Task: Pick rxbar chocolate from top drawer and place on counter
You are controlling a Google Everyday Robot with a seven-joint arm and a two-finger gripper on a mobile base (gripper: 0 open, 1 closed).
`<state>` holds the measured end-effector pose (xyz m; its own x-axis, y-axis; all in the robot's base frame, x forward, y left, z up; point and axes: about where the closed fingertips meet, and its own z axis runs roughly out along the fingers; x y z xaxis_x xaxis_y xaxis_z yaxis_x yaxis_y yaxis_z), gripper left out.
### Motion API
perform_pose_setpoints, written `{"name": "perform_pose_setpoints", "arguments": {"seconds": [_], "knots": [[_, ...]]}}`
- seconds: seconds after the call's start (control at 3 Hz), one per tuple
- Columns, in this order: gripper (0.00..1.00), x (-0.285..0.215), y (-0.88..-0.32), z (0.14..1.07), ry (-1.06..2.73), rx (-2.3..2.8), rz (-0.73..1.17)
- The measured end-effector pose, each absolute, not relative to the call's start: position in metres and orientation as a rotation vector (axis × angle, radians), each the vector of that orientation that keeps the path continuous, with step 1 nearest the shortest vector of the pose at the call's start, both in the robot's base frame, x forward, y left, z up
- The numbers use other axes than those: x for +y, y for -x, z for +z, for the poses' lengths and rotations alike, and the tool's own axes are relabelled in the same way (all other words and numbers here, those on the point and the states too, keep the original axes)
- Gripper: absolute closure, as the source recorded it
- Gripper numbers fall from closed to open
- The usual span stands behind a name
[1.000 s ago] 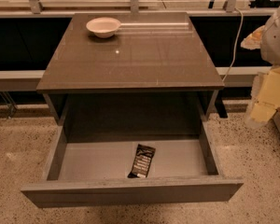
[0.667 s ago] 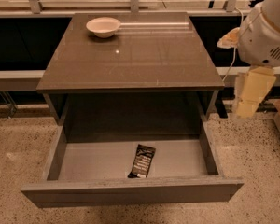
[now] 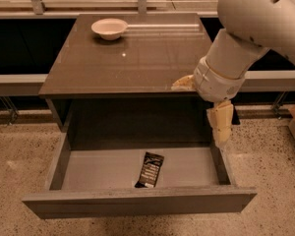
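Camera view: spread, empty gripper point(image 3: 197, 115) over top drawer point(image 3: 137, 203); rxbar chocolate point(image 3: 149, 169) lettering unreadable.

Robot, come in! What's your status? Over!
Gripper over top drawer right side. Rxbar chocolate flat on drawer floor, near front. Nothing blocking it. Over.

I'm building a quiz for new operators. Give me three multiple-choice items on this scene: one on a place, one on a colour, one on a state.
1. Where is the rxbar chocolate? A on the counter; B in the top drawer; C in the bowl.
2. What colour is the bowl? A white; B red; C green.
3. The top drawer is: A shut; B pulled open; C removed.
Answers: B, the bar lies on the drawer floor, with the gripper hanging over the drawer's right wall. A, it looks white. B, its inside shows.
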<state>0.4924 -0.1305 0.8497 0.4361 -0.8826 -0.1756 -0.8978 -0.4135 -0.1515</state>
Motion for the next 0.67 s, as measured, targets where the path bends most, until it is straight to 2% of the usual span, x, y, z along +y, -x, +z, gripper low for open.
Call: {"name": "perform_pose_setpoints", "arguments": {"seconds": [0.67], "knots": [[0.0, -0.1302, -0.4933, 0.8477, 2.529, 1.442, 0.088]]}}
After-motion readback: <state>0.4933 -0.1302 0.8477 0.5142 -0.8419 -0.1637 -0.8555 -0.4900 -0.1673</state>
